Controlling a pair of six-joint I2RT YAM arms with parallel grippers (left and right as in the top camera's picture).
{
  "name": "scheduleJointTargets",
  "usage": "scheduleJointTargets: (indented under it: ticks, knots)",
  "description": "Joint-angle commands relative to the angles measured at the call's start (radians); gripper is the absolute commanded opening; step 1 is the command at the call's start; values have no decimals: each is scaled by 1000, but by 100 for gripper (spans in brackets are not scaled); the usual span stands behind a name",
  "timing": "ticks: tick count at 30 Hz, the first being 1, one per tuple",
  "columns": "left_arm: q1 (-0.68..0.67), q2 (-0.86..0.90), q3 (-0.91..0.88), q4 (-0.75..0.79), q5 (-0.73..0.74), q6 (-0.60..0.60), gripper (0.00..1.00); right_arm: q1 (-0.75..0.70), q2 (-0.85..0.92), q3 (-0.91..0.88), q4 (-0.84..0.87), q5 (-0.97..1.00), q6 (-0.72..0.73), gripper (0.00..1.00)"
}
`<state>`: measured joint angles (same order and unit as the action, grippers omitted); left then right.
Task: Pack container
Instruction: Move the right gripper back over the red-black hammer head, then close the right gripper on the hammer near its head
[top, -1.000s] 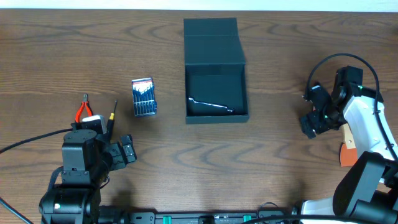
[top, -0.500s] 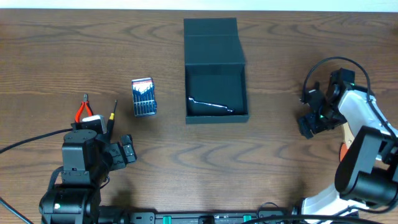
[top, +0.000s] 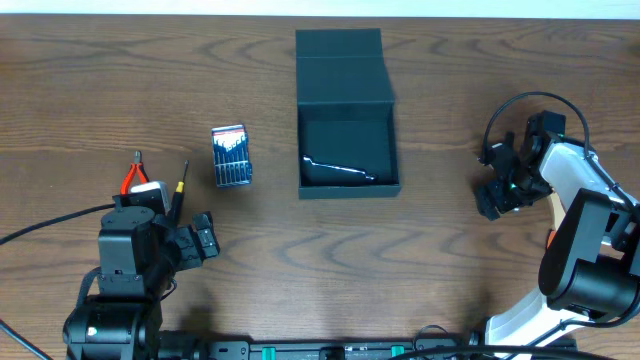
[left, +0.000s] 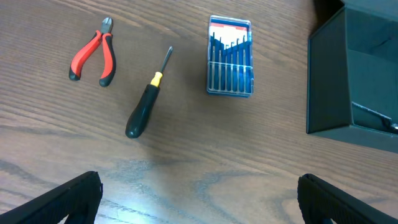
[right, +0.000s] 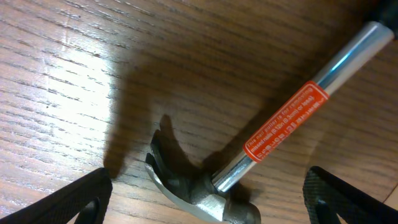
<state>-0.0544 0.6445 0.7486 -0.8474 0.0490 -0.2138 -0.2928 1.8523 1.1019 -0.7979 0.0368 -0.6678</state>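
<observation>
1. Wooden table (top: 80, 80), seen from overhead: the container (top: 340, 60) stands at the far centre. Its flap lid is thrown back toward the far edge, and a thin metal tool (top: 338, 169) lies inside. The left arm is folded low at the near left. The right arm bends over the table to the right of the container and well apart from it.
2. Left wrist view: the left gripper (left: 199, 199) is spread wide and grasps nothing. Ahead of it lie red pliers (left: 93, 56), a screwdriver (left: 146, 106) and a blue bit case (left: 230, 56). The container's corner shows at the right edge.
3. Right wrist view: the right gripper (right: 205, 199) hangs low with its fingers (right: 62, 199) parted. A hammer (right: 280, 134) lies on the table between them, ungrasped, with its head nearest the camera.
</observation>
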Motion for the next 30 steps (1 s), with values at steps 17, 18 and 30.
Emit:
scheduleJointTargets:
  ticks: [17,18,30]
  knots:
    - [-3,1,19,4,-6,-9,99,-5,64,2,-6,-42,-29,90]
    - [-3,1,19,4,-6,-9,99,-5,64,2,-7,-42,-29,88]
    - [-3,1,19,4,-6,-9,99,-1,64,2,-9,-64,31,57]
